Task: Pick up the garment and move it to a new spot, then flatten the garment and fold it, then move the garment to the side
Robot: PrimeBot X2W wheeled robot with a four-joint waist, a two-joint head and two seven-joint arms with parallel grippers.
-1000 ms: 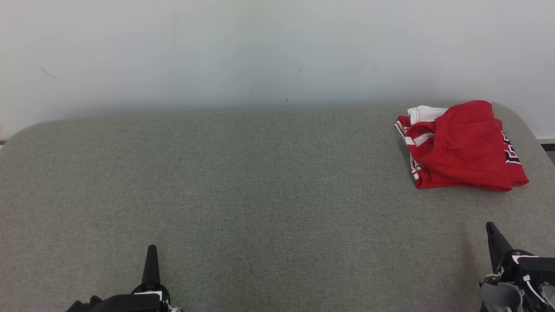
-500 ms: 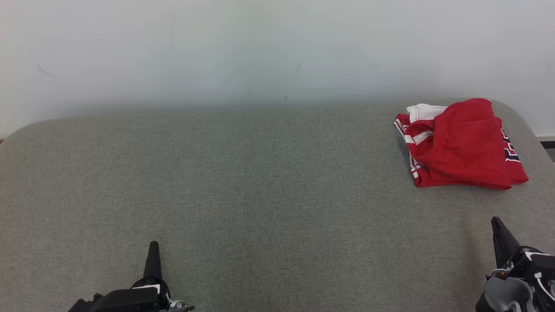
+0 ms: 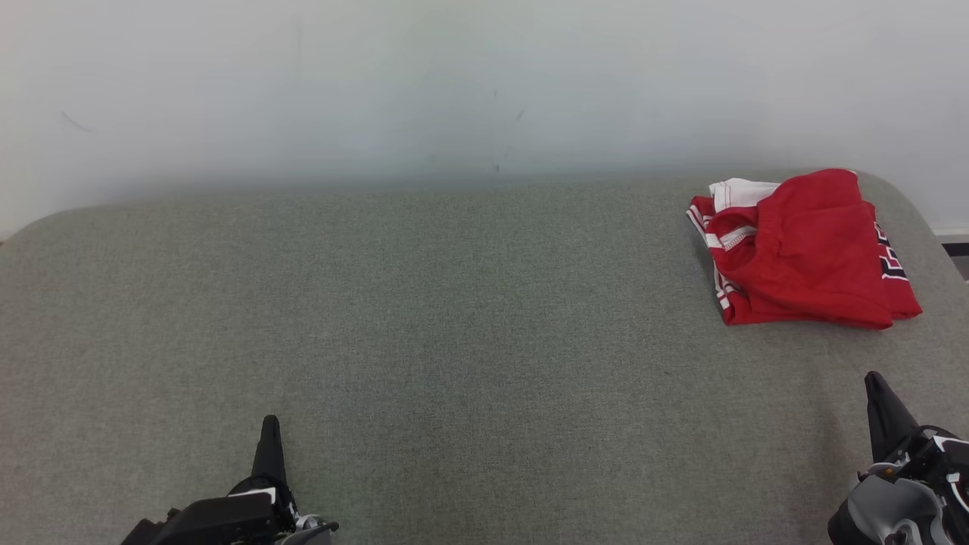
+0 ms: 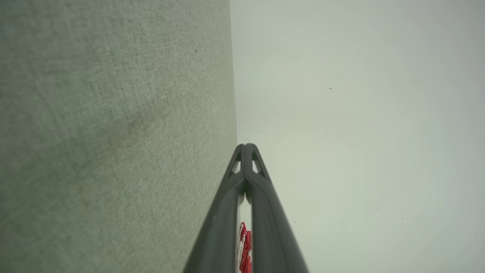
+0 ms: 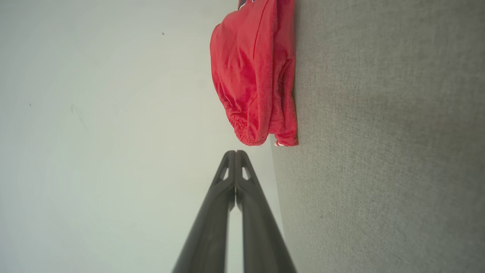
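Note:
The garment [image 3: 802, 253] is a red piece with white stripes and dark lettering, folded into a compact bundle at the far right of the grey-green padded surface [image 3: 454, 318]. The right wrist view shows the garment [image 5: 254, 76] ahead of my shut right fingers, clear of their tips. My right gripper [image 3: 876, 380] sits low at the right edge, well short of the bundle, holding nothing. My left gripper [image 3: 269, 422] is at the lower left, shut and empty, far from the cloth. A sliver of the garment [image 4: 244, 246] shows between the left fingers' bases.
A pale wall [image 3: 454, 91] rises directly behind the padded surface. The surface has rounded far corners, and its right edge runs close to the garment. A dark strip of floor [image 3: 954, 250] shows at the far right.
The whole head picture has shifted slightly, so the camera moved. Both grippers have drifted a little to the right in the view; the garment lies as before.

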